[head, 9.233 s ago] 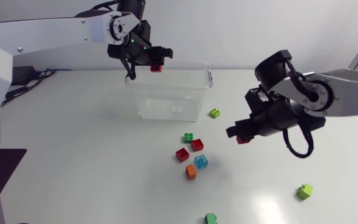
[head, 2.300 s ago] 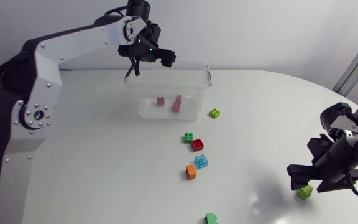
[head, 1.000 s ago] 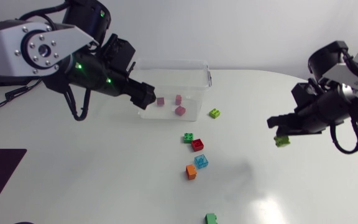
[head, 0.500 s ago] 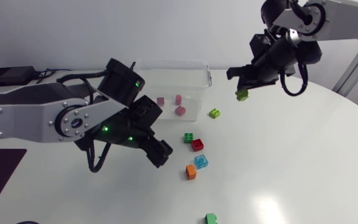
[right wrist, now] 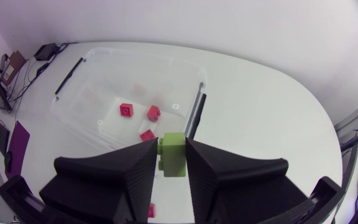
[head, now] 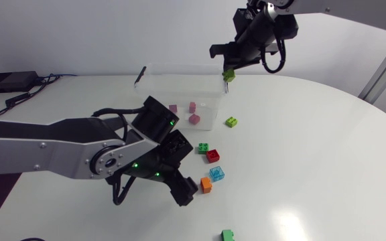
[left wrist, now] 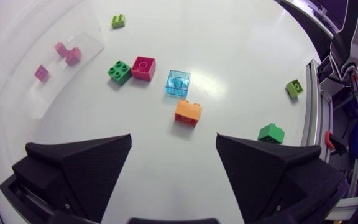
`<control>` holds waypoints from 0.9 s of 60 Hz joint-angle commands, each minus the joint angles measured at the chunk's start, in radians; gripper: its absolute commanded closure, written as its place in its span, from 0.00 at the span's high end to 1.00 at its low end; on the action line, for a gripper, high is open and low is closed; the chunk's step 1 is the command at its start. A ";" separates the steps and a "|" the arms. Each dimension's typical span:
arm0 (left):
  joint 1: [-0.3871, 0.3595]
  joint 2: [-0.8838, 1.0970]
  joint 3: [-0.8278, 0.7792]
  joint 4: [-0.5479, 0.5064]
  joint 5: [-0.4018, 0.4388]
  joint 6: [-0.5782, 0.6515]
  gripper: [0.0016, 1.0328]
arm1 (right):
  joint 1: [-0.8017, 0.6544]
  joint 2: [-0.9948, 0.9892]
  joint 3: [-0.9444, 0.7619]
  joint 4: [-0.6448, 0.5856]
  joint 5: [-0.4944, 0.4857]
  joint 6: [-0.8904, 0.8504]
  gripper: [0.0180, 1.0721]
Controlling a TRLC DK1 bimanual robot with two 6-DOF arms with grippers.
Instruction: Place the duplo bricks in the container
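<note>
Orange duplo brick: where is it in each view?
Head view: orange brick on the table, beside the blue brick.
Left wrist view: orange brick ahead of the open left gripper, again beside the blue brick.
Right wrist view: not in it.
Shared landmark: clear container, in all three views.
</note>
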 commanded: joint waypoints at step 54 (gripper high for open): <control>-0.056 0.188 0.092 0.036 0.008 0.133 0.91 | -0.057 -0.354 -0.437 0.022 -0.039 -0.018 0.96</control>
